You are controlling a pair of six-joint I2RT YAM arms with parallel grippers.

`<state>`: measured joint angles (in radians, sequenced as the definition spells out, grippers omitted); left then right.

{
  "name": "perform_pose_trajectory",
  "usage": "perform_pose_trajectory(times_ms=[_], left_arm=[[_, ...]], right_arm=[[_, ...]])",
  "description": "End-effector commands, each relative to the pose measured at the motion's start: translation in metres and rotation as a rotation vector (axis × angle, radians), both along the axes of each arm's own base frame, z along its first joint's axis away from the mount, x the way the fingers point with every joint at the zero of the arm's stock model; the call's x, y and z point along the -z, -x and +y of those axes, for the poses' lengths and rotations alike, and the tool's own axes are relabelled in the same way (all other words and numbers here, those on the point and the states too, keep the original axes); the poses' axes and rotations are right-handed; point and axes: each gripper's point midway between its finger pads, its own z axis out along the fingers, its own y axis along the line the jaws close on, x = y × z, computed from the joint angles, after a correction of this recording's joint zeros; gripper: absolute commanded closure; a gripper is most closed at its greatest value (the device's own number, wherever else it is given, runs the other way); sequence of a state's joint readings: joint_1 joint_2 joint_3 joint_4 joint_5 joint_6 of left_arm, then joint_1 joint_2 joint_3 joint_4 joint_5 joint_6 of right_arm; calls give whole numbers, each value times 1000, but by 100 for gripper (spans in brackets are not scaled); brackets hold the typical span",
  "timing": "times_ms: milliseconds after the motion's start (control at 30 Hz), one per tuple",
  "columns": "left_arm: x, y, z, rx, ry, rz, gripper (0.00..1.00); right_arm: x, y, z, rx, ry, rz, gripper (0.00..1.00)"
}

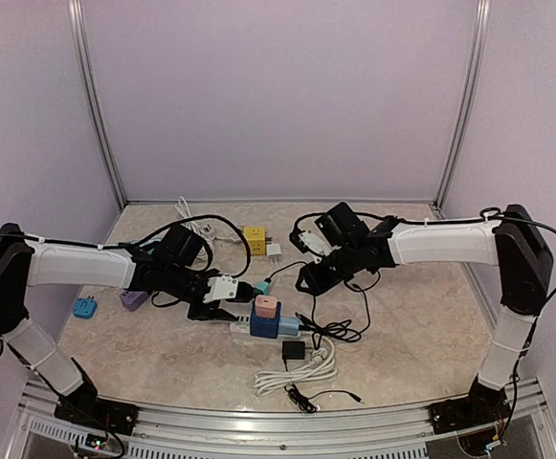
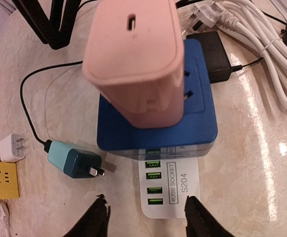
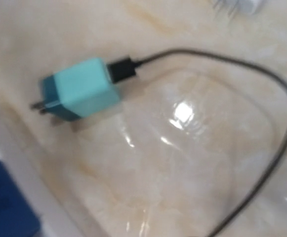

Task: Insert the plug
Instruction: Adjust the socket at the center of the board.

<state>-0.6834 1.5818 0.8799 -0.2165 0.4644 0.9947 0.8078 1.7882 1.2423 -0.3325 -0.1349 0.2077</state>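
A teal plug [image 1: 261, 286] lies on its side on the table, prongs toward the white power strip [image 1: 242, 323], with a black cable at its back. It also shows in the left wrist view [image 2: 71, 158] and the right wrist view [image 3: 81, 89]. The strip [image 2: 170, 190] carries a blue cube adapter [image 2: 158, 128] with a pink adapter [image 2: 133, 64] plugged on top. My left gripper [image 2: 145, 217] is open and empty, its fingers either side of the strip's USB end. My right gripper [image 1: 306, 279] hovers just right of the teal plug. Its fingers are out of the right wrist view.
A yellow cube socket [image 1: 254, 237] and a small white plug [image 1: 274, 251] lie behind the strip. A black adapter [image 1: 293, 351] and a coiled white cable [image 1: 297, 373] lie in front. A blue adapter [image 1: 84, 308] and a purple piece [image 1: 134, 298] sit at the left.
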Motion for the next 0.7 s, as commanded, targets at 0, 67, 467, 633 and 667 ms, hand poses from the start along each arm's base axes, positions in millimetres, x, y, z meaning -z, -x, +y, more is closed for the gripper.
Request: perform_pose_trajectory(times_ms=[0,67,467,633,667], left_arm=[[20,6,26,-65,-132,-32,72],[25,23,29,12,-170,-30,85],[46,43,3,119,-143,-48,91],[49,-3,3,-68,-98,-110,91],[46,-14,2,-88,-79,-141,91]], right_arm=[[51,11,5,26,61,197,70],[60,16,12,13,37,239,74],[81,42,20,-3,21,319,79],[81,58,24,-15,-13,358,79],[81,62,26,-20,-19,370,79]])
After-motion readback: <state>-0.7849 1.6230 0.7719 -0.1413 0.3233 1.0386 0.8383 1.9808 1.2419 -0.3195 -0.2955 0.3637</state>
